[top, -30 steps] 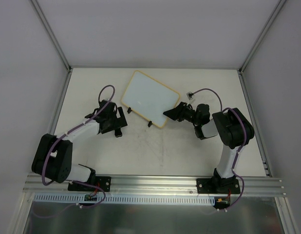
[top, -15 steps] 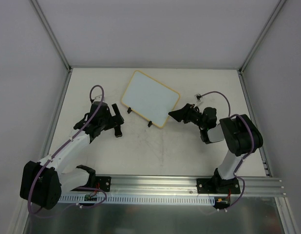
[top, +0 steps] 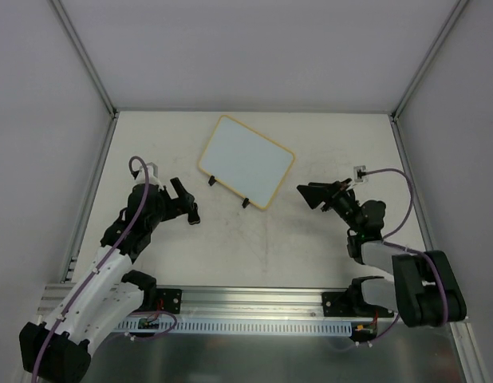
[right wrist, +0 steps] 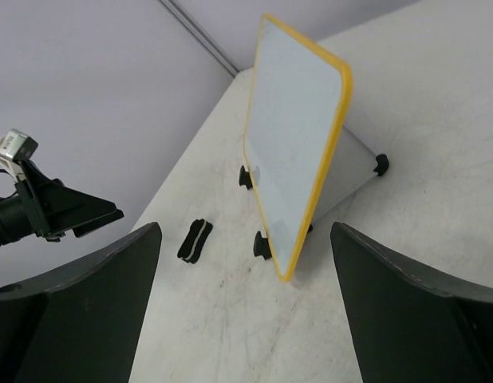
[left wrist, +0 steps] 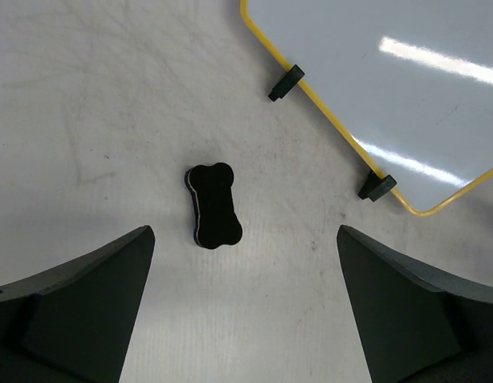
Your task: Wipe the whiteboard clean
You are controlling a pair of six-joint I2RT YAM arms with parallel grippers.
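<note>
The whiteboard stands tilted on two black clip feet at the back middle of the table, its yellow-rimmed white face blank, with no writing showing. A small black bone-shaped eraser lies flat on the table to its left, also seen as a dark block. My left gripper is open and empty, hovering just short of the eraser. My right gripper is open and empty too, apart from the whiteboard's right corner.
Grey enclosure walls and metal corner posts ring the white table. An aluminium rail with both arm bases runs along the near edge. The left arm's wrist shows at the left of the right wrist view.
Both arms' elbows have sunk toward the near corners, away from the whiteboard. The right gripper's jaws have spread wide. The eraser and whiteboard have not moved.
</note>
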